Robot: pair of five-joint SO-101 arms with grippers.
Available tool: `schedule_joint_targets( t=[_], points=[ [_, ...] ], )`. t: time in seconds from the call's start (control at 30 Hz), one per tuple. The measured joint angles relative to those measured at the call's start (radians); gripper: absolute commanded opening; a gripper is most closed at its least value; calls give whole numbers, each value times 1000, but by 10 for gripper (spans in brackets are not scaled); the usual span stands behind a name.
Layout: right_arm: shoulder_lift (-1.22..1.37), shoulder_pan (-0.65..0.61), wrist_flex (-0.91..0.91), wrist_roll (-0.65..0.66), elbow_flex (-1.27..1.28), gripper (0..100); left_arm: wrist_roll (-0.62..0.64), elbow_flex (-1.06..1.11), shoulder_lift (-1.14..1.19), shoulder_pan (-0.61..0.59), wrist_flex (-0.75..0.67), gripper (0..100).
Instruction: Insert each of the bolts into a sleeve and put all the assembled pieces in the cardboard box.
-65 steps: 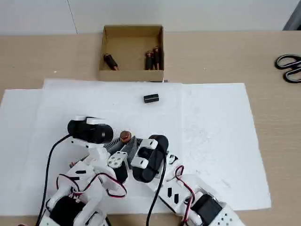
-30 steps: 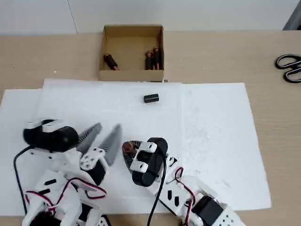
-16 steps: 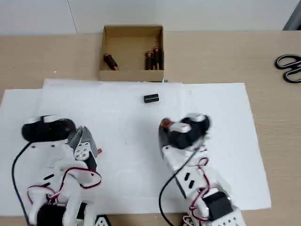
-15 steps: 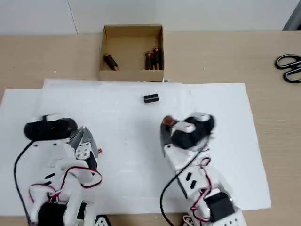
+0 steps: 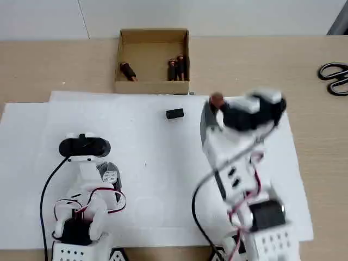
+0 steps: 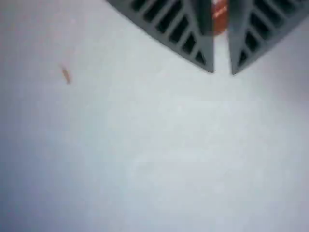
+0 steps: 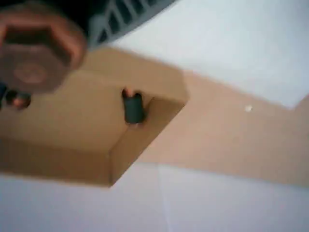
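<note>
We see the right tool [image 5: 212, 105] pinching a bolt [image 5: 216, 99], its copper head showing, above the white paper [image 5: 136, 141] and near the cardboard box [image 5: 152, 87] that stands on the tabletop [image 5: 54, 65]. The loose black sleeve [image 5: 174, 113] lies on the paper, just in front of the box and apart from the bolt. Three assembled pieces [image 5: 173, 69] lie inside the box. The left tool [image 6: 223, 70] points down at the paper, its fingers almost pressed together, holding nothing.
</note>
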Motion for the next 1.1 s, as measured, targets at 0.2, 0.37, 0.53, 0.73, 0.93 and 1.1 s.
schedule_joint_targets(
  t=[0.2,0.37,0.53,0.73,0.93,1.1],
  points=[
    [463,-2,-87,-2,-339,3,0,18,0,0,-6,7],
    [833,0,-135,-2,-631,3,0,18,0,0,-6,7],
    [1237,5,-138,-2,-965,3,0,18,0,0,-6,7],
    [1682,-5,-138,-2,-1359,4,0,18,0,0,-6,7],
    [2001,-63,-138,-2,-1691,7,0,18,0,0,-6,7],
    [2176,-100,-138,-2,-1889,57,0,18,0,0,-6,7]
  ],
)
